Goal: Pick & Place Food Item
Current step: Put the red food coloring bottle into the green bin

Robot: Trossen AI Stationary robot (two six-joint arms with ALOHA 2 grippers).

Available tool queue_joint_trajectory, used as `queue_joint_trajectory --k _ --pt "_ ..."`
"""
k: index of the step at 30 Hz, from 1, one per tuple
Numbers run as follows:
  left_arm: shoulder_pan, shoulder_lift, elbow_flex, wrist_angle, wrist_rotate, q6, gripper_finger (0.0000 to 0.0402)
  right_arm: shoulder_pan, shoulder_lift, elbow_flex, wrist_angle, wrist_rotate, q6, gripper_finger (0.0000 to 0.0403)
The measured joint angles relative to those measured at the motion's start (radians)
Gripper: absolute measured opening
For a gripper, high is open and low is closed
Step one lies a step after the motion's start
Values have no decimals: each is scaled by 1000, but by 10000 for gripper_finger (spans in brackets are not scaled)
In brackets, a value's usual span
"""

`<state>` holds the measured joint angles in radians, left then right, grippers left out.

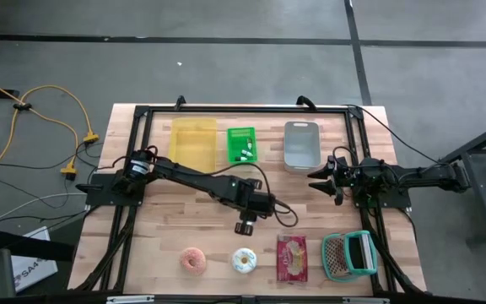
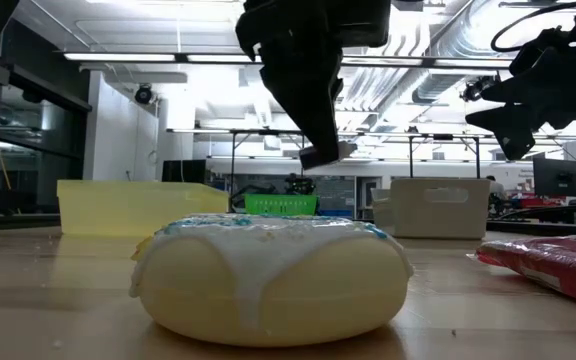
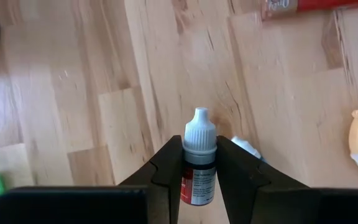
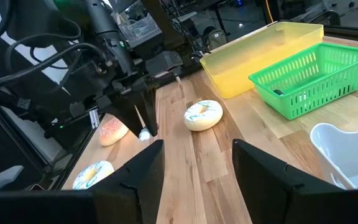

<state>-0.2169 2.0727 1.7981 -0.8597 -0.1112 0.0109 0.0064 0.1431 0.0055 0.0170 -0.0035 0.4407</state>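
A small dropper bottle [image 3: 199, 163] with a white ribbed cap and a red-and-white label sits in my left gripper [image 3: 199, 149], which is shut on it over the middle of the table [image 1: 245, 225]. In the low view its cap [image 2: 328, 152] pokes out to the right of the dark fingers, well above the wood. A white-iced donut [image 1: 244, 261] lies just nearer the front edge, resting on its flat underside [image 2: 268, 320]. My right gripper [image 1: 317, 180] waits at the right, open and level, with nothing between its fingers [image 4: 197, 149]. My left gripper pinches the bottle's body just below the cap [image 3: 197, 169] between its two fingers. The fingers slant steeply down from above and grip across the bottle. The cap [image 3: 200, 129] sticks out to the side of the fingertips. The bottle is lifted clear of the table.
A pink donut [image 1: 194, 260], a red packet [image 1: 291, 257] and a green-and-white holder [image 1: 349, 255] lie along the front edge. A yellow bin [image 1: 194, 140], a green basket [image 1: 241, 144] and a grey bin [image 1: 302, 144] stand along the far edge. Another white-iced donut lies between the rows.
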Motion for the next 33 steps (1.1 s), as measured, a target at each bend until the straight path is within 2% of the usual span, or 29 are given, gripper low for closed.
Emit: queue_joint_trajectory --k 8,14,33 --pt "4 0 0 -5 1 0 76 0 0 0 0 0 0 175" --pt "61 0 0 -5 1 0 76 0 0 0 0 0 0 175" --pt "391 -13 1 -10 4 74 76 0 0 0 0 0 0 175"
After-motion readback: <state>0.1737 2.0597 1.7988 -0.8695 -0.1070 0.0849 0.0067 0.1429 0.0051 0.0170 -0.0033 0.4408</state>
